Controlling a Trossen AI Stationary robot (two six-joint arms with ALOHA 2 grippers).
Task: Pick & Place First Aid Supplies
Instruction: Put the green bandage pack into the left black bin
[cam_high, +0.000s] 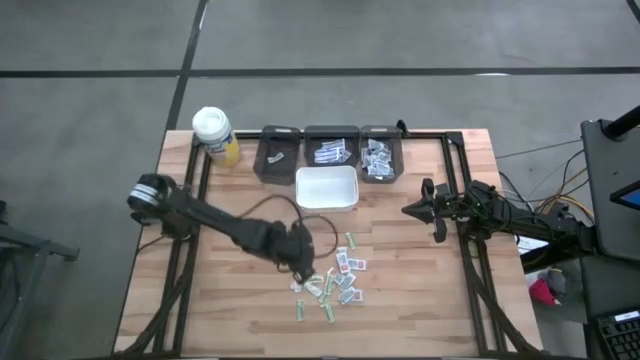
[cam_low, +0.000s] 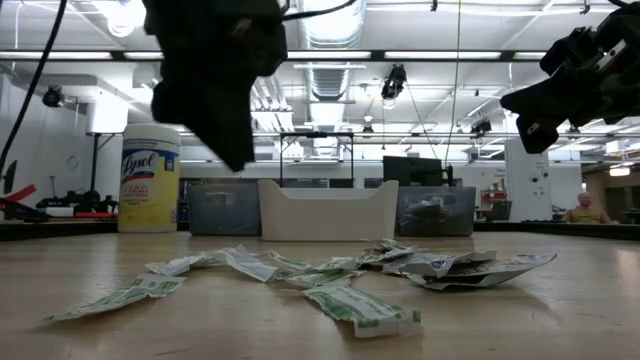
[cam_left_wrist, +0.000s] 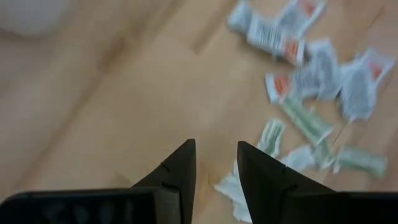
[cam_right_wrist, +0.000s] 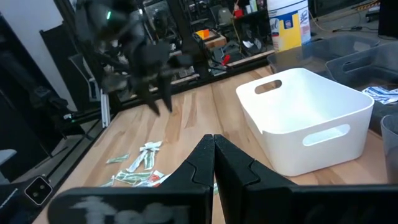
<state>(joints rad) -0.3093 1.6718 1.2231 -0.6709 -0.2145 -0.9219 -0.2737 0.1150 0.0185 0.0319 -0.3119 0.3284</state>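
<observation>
Fingers parted over wooden table, beside packets.

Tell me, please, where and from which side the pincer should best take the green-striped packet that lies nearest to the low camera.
Probably straight from above, across its narrow width near the middle. The green-striped packet lies flat on the table as a long strip, its far end touching the pile, so no edge offers a side grip. The left pincer, open, hovers closest.
</observation>
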